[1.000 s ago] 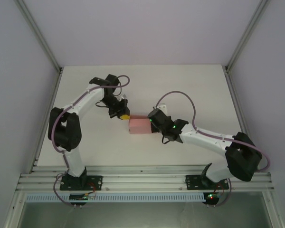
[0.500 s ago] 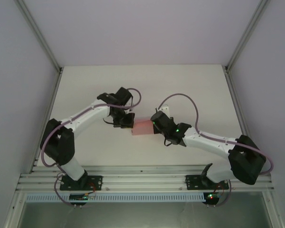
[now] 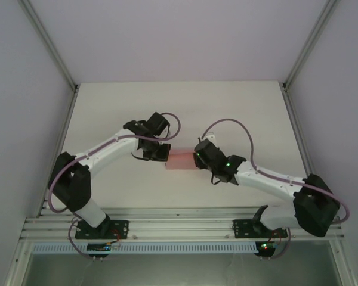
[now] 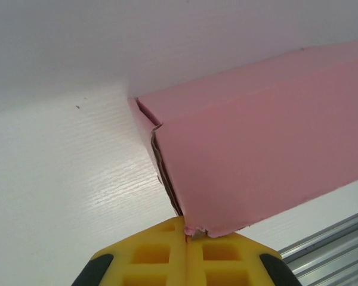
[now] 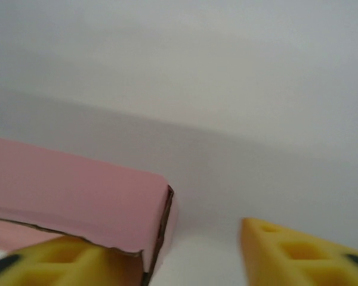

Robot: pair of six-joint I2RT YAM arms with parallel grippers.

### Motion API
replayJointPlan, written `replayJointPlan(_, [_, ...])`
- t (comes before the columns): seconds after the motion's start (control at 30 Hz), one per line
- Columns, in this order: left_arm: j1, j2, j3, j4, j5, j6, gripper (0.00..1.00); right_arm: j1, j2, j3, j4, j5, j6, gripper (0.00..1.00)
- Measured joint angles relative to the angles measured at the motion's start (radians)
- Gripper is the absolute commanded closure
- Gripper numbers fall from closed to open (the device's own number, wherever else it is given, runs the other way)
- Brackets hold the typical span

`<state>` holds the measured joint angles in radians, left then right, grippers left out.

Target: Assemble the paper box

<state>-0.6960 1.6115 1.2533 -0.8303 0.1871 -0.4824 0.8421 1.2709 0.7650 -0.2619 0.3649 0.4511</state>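
Top view: paper box (image 3: 180, 161), light pink, folded into a shallow rectangular form, sits at mid-counter (image 3: 238, 107), between the two arms. Left end effector (image 3: 158, 153) is at the box's left end; right end effector (image 3: 198, 158) is at its right end. Left wrist view: yellow fingers (image 4: 161, 256) pressed together, with a sliver of the box's (image 4: 262, 149) lower corner caught in the seam between them, so they are clamped on the card's edge. The box face above the fingers is smooth. A folded seam runs down the near corner, its cut edge showing dark. White counter (image 4: 71, 179) is off to the left, and a metal rail shows at lower right. Right wrist view: fingers (image 5: 292, 250) stand apart, one at lower left partly behind the box (image 5: 77, 196), the other at lower right clear of it with bare counter between. Cannot tell whether the lower-left finger touches the card. The box's end corner falls in the gap, nearer the left-hand finger.
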Motion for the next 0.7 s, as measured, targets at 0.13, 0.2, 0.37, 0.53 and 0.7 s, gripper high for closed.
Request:
replayJointPlan(0.13, [-0.008,0.002,-0.001,0.031,-0.001,0.000,1.00,-0.059,-0.089,-0.012,-0.006,-0.196,-0.023,0.17])
replayJointPlan(0.2, [-0.010,0.003,-0.005,0.046,0.000,0.000,1.00,-0.109,-0.133,-0.017,0.012,-0.280,-0.027,0.17])
replayJointPlan(0.37, [-0.011,0.003,-0.008,0.066,0.000,0.000,1.00,-0.196,-0.165,-0.019,0.079,-0.412,-0.023,0.26])
replayJointPlan(0.53, [-0.013,0.004,-0.009,0.072,0.000,0.000,1.00,-0.249,-0.113,-0.020,0.077,-0.427,0.014,0.40])
replayJointPlan(0.7, [-0.013,0.004,-0.012,0.082,0.001,0.004,0.95,-0.293,-0.057,-0.095,0.129,-0.463,0.075,0.55])
